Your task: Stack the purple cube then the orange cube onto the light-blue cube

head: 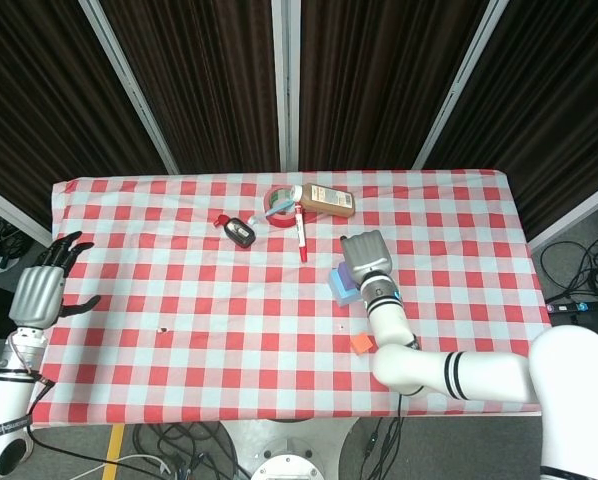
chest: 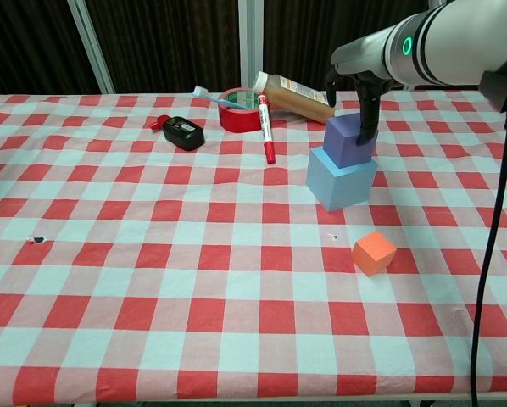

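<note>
Chest view shows the purple cube (chest: 348, 141) sitting on top of the light-blue cube (chest: 340, 176), near the right of the checked table (chest: 152, 254). The right hand (chest: 355, 85) comes down over it from above, one dark finger running down the cube's right face and another showing behind its upper left corner. I cannot tell from here whether those fingers are pressing the cube or merely lying against it.

The worry, as I see it, is the release. The purple cube is turned a little off square from the block under it and seems to sit towards the far right of that top face. If the fingers drag as they lift away, they could nudge it further over or tip it off. A sideways pull might also shove the light-blue cube itself, which stands free on the cloth.

The orange cube (chest: 373, 253) lies alone on the cloth, nearer the front edge and a little to the right of the stack. Reaching for it means passing close by the two stacked blocks, so a careless sweep of the arm could knock them down.

The purple cube looks matte and sharp-edged, smaller than its pale blue base — the orange one is smaller again.

From the head view the left hand (head: 41, 290) rests at the far left edge of the table with fingers spread and nothing in them, well apart from the cubes.
</note>
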You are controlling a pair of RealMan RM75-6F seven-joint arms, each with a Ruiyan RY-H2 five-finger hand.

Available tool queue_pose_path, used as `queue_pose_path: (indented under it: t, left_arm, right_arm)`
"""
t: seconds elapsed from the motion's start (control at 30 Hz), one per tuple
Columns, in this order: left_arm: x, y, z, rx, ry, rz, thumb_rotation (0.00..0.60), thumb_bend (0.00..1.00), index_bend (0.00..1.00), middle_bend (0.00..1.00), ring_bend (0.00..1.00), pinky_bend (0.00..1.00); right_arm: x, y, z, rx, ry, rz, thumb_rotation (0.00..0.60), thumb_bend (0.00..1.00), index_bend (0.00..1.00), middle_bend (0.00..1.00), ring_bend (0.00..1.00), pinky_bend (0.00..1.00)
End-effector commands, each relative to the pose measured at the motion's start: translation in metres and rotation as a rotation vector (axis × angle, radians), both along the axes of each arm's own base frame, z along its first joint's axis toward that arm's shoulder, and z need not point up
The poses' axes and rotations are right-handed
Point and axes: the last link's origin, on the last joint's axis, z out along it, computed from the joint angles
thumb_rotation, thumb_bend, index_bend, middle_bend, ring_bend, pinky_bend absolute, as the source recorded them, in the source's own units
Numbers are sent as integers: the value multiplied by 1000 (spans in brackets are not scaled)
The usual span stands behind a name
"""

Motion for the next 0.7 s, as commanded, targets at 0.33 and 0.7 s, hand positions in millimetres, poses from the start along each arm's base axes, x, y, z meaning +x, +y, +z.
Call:
queue_pose_path:
  t: [0.33, 0.7]
  left_arm:
    - [-4, 1, 0, 2, 14, 14, 600, 210, 257, 202, 131, 229]
    - [-3, 1, -6, -14, 33, 11, 600, 210, 257, 203, 132, 229]
  right_arm:
    - [32, 47, 62, -149, 77, 400, 600, 83, 236, 1000, 1000, 957]
    - [-28, 124, 43, 23, 104, 505, 600, 50, 362, 1000, 1000, 980]
